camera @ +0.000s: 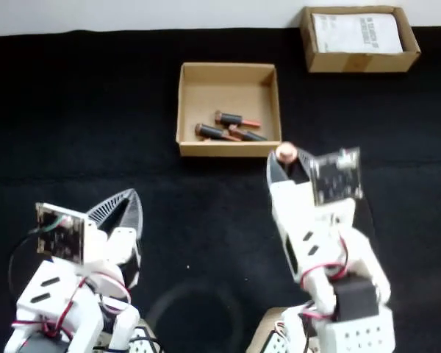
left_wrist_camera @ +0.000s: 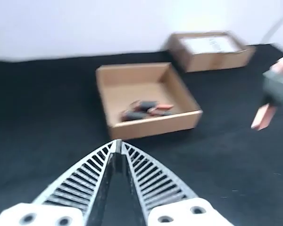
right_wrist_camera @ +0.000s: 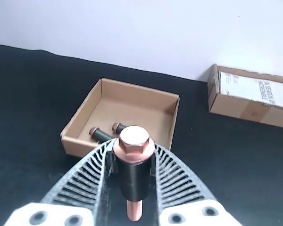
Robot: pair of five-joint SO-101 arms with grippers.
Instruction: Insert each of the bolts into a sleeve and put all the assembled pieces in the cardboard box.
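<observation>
The copper bolt (right_wrist_camera: 133,140) is sitting in its black sleeve (right_wrist_camera: 133,181), and the right gripper (right_wrist_camera: 134,147) is clamping onto that sleeve, bolt head up by the fingertips. It's hanging just off the near right corner of the cardboard box (camera: 206,95). The box is sitting mid-table (camera: 73,110) toward the far edge, with a few assembled pieces (camera: 228,126) lying inside. The left gripper (left_wrist_camera: 117,143) is hovering by the table's near left corner, fingers pressed together on nothing. A second box (camera: 360,62) is sitting at the far right corner.

White arms (camera: 309,235) carry red and black cables (camera: 320,271), a ribbed left claw (left_wrist_camera: 117,142) and right claw (right_wrist_camera: 133,142)
</observation>
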